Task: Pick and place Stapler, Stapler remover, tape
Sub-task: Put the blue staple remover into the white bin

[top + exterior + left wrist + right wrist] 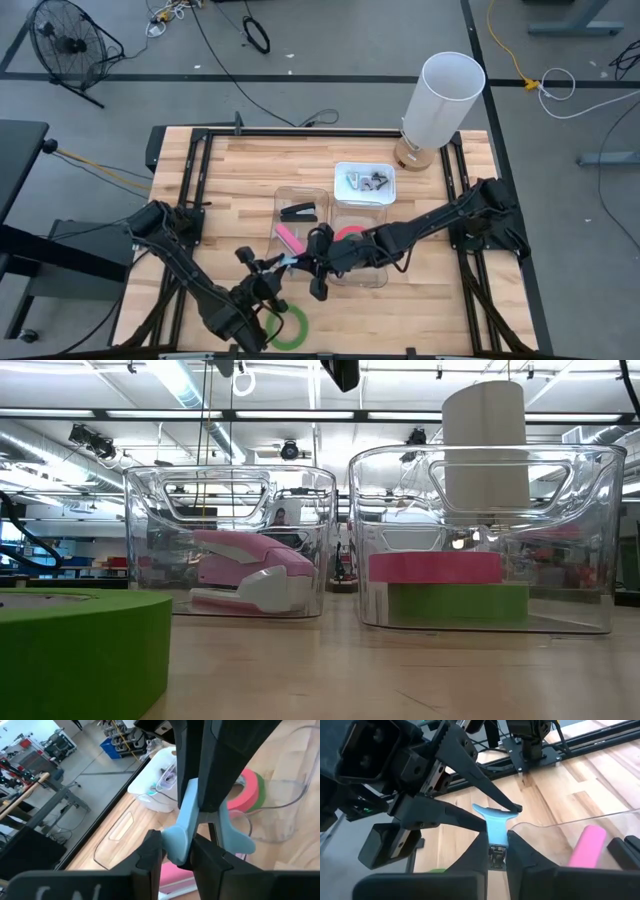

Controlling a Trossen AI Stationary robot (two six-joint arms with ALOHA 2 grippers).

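Note:
A light-blue staple remover point(291, 262) hangs in the air between my two grippers, just off the near-left corner of the clear bins. My left gripper point(283, 267) is letting go of one end and my right gripper point(312, 263) is shut on the other. The left clear bin point(301, 195) holds a pink stapler point(250, 565) and a black stapler point(298, 211). The right clear bin point(600, 540) holds a red-pink tape roll point(435, 567) lying on a green one point(460, 603). A second green tape roll point(290, 327) lies flat on the table near the front edge. My left gripper is letting go of the staple remover's flared blue handle end point(172, 845), its two fingers point(150, 852) apart. It comes from the table's left, and the remover is clear of the table. My right gripper pinches the remover's other part, near its metal jaws point(495, 840), between its two fingers point(520, 852). It comes from the table's right side. The remover's blue handle point(490, 815) sticks out beyond the fingertips.
A white tray point(364, 184) with small metal items stands behind the bins. A tall white cylinder on a wooden base point(440, 105) stands at the far right. The bins' clear walls are close to both grippers. Bare wooden table lies to the near right.

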